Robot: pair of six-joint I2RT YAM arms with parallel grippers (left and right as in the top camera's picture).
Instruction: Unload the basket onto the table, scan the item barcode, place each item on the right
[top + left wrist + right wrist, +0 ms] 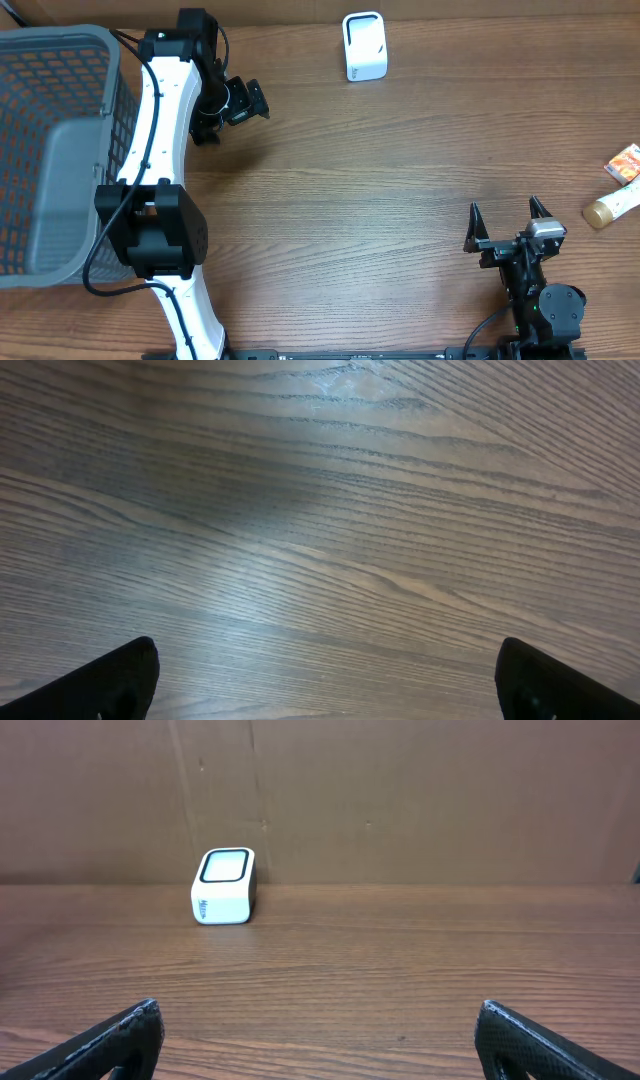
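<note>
Overhead, the right gripper [503, 210] stands wide open and empty; the left gripper [250, 103] is equally wide, holding nothing, near the grey basket [60, 70]. A tan bottle [612, 205] and orange carton [625, 162] lie far right, well apart from the white barcode scanner [364, 46].

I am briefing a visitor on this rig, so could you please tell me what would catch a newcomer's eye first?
A big gray mesh basket fills the left side, with the white left arm stretched beside it. A small white scanner stands alone at the far edge, and a tan tube lies at the right edge.
</note>
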